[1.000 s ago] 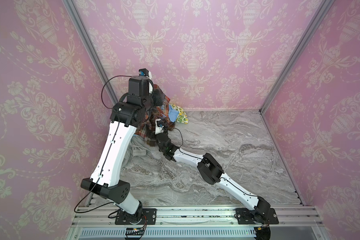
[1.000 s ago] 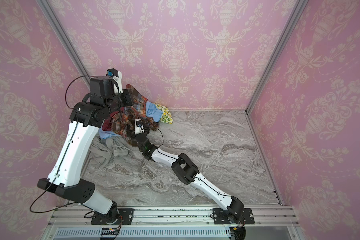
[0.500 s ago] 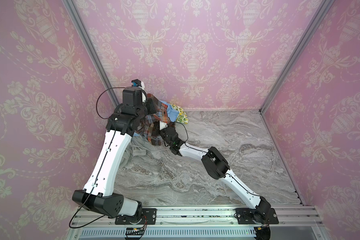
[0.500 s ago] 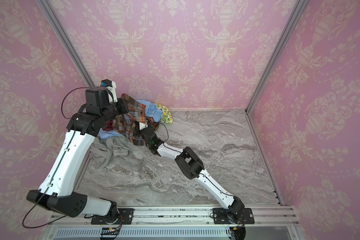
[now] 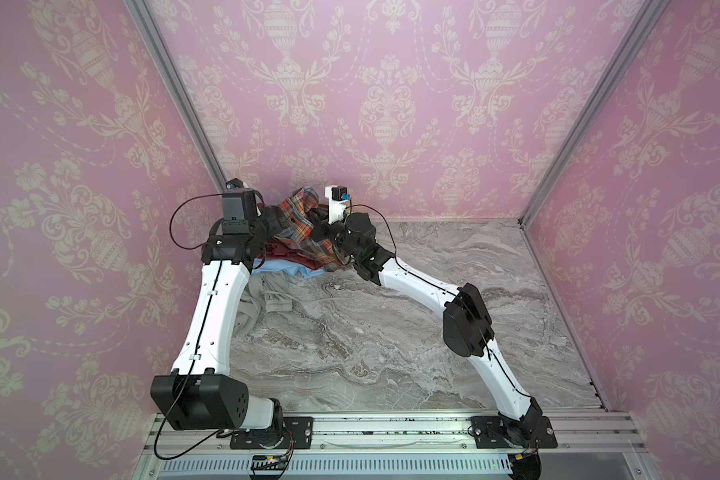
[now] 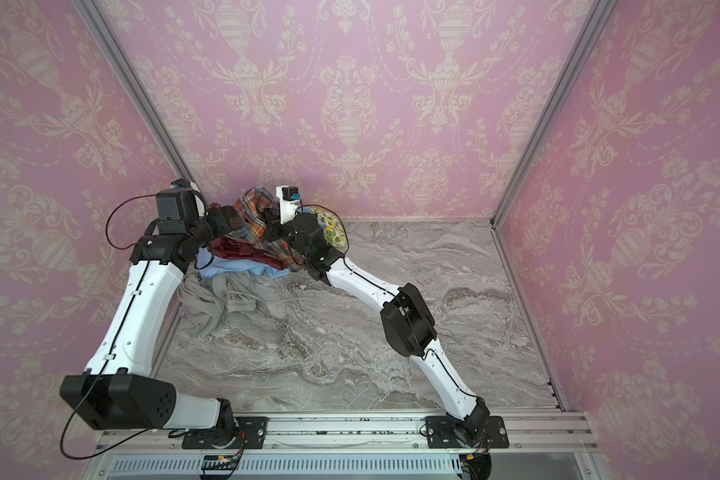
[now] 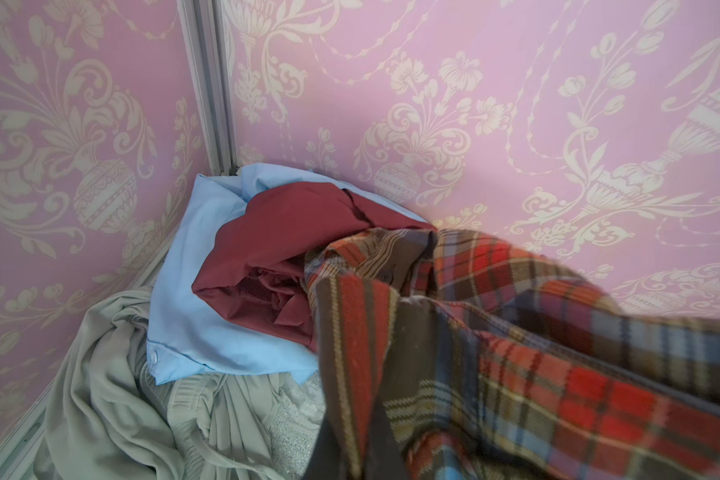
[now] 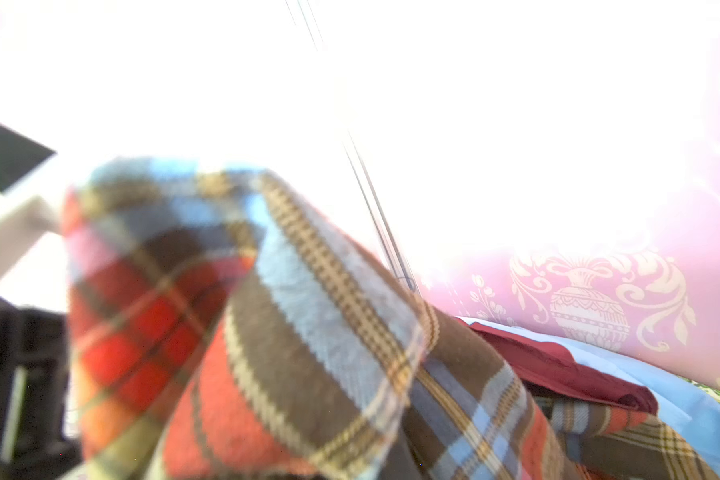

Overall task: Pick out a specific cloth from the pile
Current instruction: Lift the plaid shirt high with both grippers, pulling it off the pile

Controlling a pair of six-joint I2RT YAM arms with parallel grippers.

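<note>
Plaid shirt (image 5: 298, 226): napped flannel, checks of orange, brown, blue and white. It hangs in a slack swag above the pile (image 5: 285, 266), lower folds trailing onto it. Left claw (image 5: 272, 219) is clenched on the plaid at the pile's left, right claw (image 5: 319, 221) clenched on it at the pile's right. Both wrist views show the fingertips buried in fabric. In the pile, a smooth maroon garment (image 7: 275, 245) lies crumpled on top, with a crisp light-blue shirt (image 7: 184, 316), hem stitched, under it. A soft grey-beige knit (image 7: 109, 395) sprawls in ropy folds at the pile's near side, and a yellow-green floral piece (image 6: 334, 232) sits at its right edge. The pile backs tight against the pink papered wall (image 7: 516, 104) and the metal corner post (image 7: 208, 91). Marble-look table (image 5: 391, 340) runs open on the pile's near and right sides.
</note>
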